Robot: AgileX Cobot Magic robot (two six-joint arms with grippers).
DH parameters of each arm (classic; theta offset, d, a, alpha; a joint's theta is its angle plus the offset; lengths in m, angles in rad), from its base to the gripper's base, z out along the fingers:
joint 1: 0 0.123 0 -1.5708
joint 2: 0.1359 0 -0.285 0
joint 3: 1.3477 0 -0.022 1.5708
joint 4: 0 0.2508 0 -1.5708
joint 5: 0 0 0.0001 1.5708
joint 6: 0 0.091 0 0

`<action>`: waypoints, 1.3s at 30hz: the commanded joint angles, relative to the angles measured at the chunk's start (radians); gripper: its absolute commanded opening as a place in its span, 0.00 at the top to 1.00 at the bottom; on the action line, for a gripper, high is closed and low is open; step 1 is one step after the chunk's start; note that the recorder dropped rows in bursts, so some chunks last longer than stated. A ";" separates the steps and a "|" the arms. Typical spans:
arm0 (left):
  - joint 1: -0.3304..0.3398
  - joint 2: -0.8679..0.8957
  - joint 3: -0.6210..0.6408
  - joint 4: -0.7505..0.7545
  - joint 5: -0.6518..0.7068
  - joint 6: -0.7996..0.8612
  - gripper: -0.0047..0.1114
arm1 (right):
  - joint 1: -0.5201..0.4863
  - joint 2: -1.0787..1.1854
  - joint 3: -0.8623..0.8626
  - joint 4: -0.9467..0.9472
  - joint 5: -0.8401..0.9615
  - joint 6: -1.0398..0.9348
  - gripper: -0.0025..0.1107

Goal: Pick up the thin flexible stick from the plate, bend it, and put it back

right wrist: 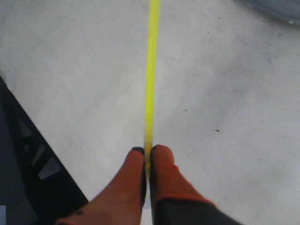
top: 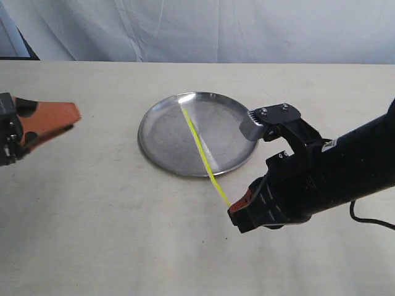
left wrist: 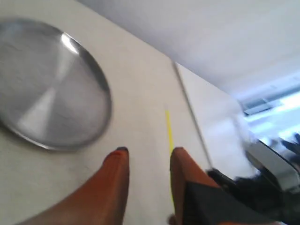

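The silver plate (top: 162, 137) lies at the middle of the table. The thin yellow-green stick (top: 200, 151) slants from over the plate's far part down past its near rim. My right gripper (top: 233, 208) is shut on the stick's near end, in front of the plate. In the right wrist view the stick (right wrist: 152, 70) runs straight out from between the closed orange fingers of the gripper (right wrist: 148, 151). My left gripper (top: 76, 120) hovers far to the left, open and holding nothing. Its wrist view shows the plate (left wrist: 47, 84), the stick (left wrist: 168, 129) and the spread gripper (left wrist: 149, 151).
The table is pale beige with a white cloth backdrop behind its far edge. A black cable (top: 370, 219) trails from the right arm at the right edge. A corner of the plate rim (right wrist: 276, 9) shows in the right wrist view.
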 commanded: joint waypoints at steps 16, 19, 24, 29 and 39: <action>-0.056 0.249 -0.129 -0.220 -0.203 0.109 0.70 | -0.004 -0.144 0.043 0.282 -0.039 -0.157 0.98; -0.144 0.277 -0.190 -0.171 -0.203 0.119 0.68 | -0.004 -0.144 0.043 0.333 -0.039 -0.203 0.98; -0.290 0.336 -0.265 -0.229 -0.203 0.147 0.59 | -0.004 -0.140 0.043 0.347 -0.037 -0.222 0.98; -0.349 0.351 -0.283 -0.251 -0.203 0.237 0.58 | -0.004 -0.135 0.043 0.329 -0.037 -0.222 0.98; -0.349 0.351 -0.283 -0.219 -0.203 0.234 0.58 | -0.004 -0.135 0.043 0.313 -0.052 -0.222 0.98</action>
